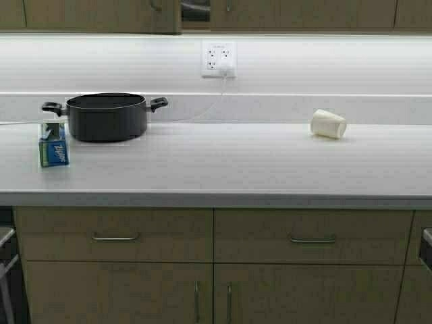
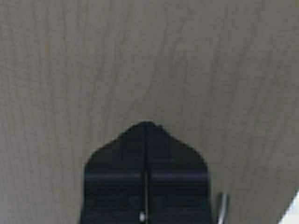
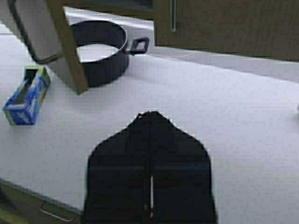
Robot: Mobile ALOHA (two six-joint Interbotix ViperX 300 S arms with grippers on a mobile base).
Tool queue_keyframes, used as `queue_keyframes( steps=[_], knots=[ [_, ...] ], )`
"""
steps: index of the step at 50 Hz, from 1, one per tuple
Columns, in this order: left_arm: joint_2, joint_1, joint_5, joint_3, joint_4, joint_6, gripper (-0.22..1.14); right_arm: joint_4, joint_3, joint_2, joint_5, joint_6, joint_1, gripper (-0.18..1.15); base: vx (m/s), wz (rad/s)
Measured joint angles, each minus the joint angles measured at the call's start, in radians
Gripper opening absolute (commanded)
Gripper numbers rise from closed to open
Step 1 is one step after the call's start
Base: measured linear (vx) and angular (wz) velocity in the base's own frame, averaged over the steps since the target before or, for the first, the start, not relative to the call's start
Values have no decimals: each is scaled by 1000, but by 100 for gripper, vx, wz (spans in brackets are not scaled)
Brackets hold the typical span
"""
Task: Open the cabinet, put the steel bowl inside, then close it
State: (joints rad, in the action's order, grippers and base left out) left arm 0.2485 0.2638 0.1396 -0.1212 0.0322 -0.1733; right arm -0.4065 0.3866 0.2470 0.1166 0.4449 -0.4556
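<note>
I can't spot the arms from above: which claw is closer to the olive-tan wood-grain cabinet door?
Left. The left claw, shut, points close at the cabinet door; the right claw, shut, hangs over the white countertop, with that door farther off.

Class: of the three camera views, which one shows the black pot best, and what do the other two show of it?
The high view: the whole black pot sits in profile on the counter, both handles visible. The right wrist view shows it partly cut off by an open cabinet door. The left wrist view shows none of it.
</note>
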Motion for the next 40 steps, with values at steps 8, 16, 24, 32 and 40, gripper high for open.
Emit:
queue_keyframes(
  steps=[8,16,24,32,40],
  knots=[
    [-34,-3,-14,54,6,8,4,3,0,-9,0,2,11,6,1,-1],
    [-140,-8,11,187,9,8,4,5,0,-9,0,-5,0,6,0,-1],
    [-279,-6,37,341,21,15,4,5,0,-9,0,-2,6,6,0,0],
    [-396,-8,40,465,38,52,4,5,0,-11,0,-2,2,6,0,0],
    [-469,-8,41,566,40,55,4,5,0,-23,0,-5,6,6,1,3]
  ],
)
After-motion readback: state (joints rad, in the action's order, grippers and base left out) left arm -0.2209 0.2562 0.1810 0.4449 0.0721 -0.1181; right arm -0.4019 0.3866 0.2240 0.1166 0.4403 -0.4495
